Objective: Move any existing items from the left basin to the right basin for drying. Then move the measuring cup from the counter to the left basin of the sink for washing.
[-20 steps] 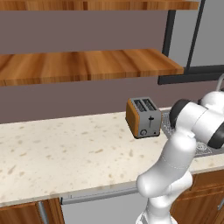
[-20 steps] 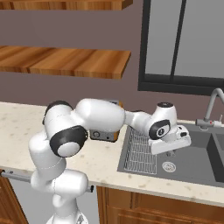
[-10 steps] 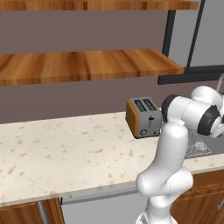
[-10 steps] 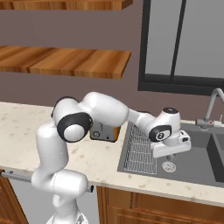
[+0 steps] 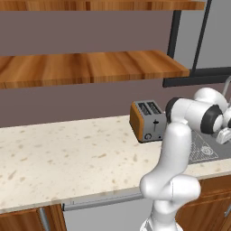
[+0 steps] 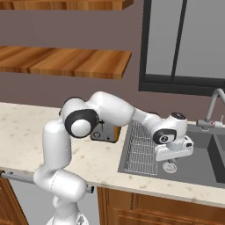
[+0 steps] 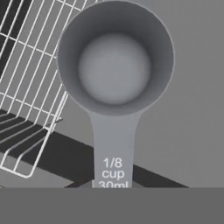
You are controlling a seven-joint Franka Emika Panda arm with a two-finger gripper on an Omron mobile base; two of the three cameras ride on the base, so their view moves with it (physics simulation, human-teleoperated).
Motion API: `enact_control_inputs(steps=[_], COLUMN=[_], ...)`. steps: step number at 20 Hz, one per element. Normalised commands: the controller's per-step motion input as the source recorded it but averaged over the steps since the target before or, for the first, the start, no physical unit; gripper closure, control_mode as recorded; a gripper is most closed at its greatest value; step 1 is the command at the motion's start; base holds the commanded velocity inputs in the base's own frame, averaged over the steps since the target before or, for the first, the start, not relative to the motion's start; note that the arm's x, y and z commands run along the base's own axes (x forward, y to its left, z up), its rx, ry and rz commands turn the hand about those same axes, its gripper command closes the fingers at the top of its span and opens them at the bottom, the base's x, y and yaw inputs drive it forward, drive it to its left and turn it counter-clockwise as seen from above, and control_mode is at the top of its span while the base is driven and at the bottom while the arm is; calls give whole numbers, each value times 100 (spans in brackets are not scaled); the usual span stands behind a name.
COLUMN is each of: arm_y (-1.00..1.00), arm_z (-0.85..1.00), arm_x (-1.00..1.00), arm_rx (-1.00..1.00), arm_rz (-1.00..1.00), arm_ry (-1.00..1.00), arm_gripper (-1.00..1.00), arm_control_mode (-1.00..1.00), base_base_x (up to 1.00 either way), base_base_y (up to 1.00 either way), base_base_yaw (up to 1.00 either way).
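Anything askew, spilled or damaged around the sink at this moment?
Nothing stands out. The measuring cup is level and empty, with its handle toward the pincer, above the sink beside the wire rack. The toaster stands upright on the counter. No spills show.

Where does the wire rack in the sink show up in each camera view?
Left base view: wire rack at far right, behind the arm.
Right base view: lower centre, along the left side of the sink.
Hand view: left side, beside the measuring cup.
Shared landmark: the sink.
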Motion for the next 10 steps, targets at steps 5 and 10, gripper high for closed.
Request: enact_control_inputs(steps=[5,10], arm_y=[0,0], arm_z=[-28,-24], arm_x=[5,9], arm_rx=[6,4], arm_rz=[0,0], arm_ry=[0,0], arm_gripper=[100,100], arm_control_mode=[-100,-100], base_base_x=[0,0], base_base_y=[0,0], base_base_yaw=[0,0])
